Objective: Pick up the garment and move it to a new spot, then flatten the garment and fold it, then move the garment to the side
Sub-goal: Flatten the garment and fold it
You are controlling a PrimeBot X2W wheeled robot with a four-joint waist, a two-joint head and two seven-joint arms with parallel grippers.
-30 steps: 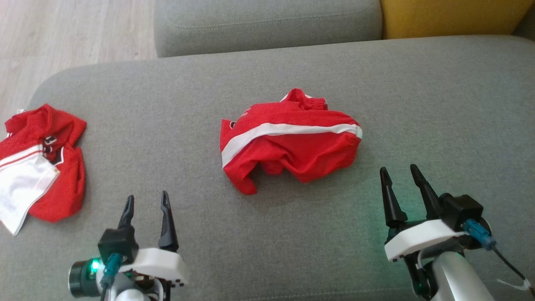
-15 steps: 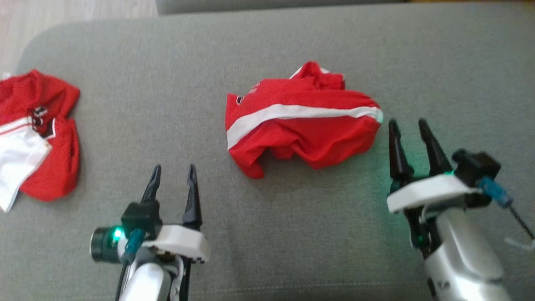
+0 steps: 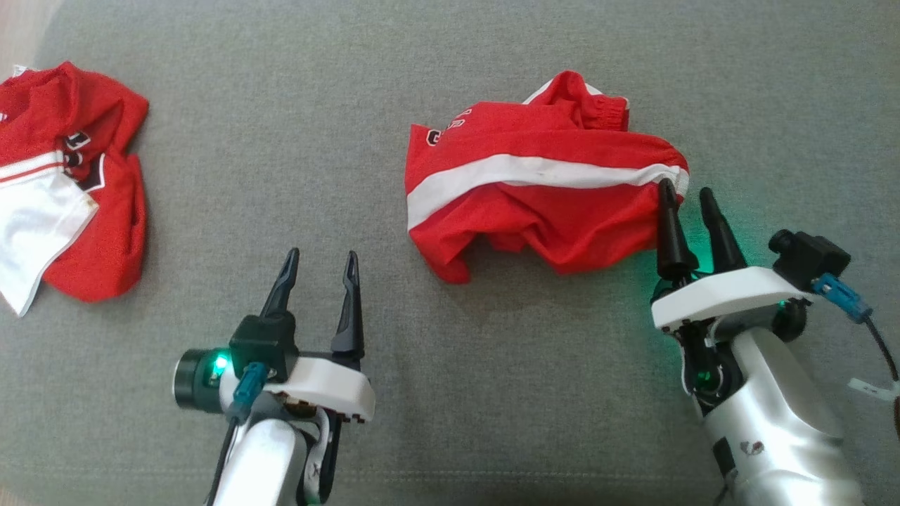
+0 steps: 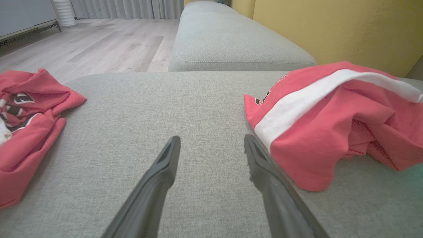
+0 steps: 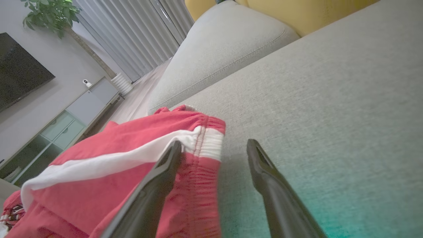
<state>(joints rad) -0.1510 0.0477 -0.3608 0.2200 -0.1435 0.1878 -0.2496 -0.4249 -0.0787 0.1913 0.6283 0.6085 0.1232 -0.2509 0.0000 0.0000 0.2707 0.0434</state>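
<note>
A crumpled red garment [image 3: 541, 190] with a white stripe lies in the middle of the grey sofa seat [image 3: 281, 105]. My right gripper [image 3: 685, 186] is open at the garment's right end, its left finger over the cloth edge. In the right wrist view the red and white elastic hem of the garment [image 5: 132, 155] lies partly between the open fingers of the right gripper [image 5: 214, 142]. My left gripper [image 3: 322, 253] stands open over bare cushion, below and left of the garment. From the left wrist, the garment [image 4: 330, 112] sits just right of the left gripper [image 4: 212, 138].
A second red and white garment [image 3: 70, 183] lies bunched at the seat's left edge, also seen as the other garment [image 4: 26, 109]. Beyond are another grey cushion [image 4: 231, 43], a yellow backrest [image 4: 330, 26] and wooden floor [image 4: 99, 43].
The head camera has tilted down and closer. Both open grippers have moved forward; the right one has come up to the garment's right edge. The garments lie as before.
</note>
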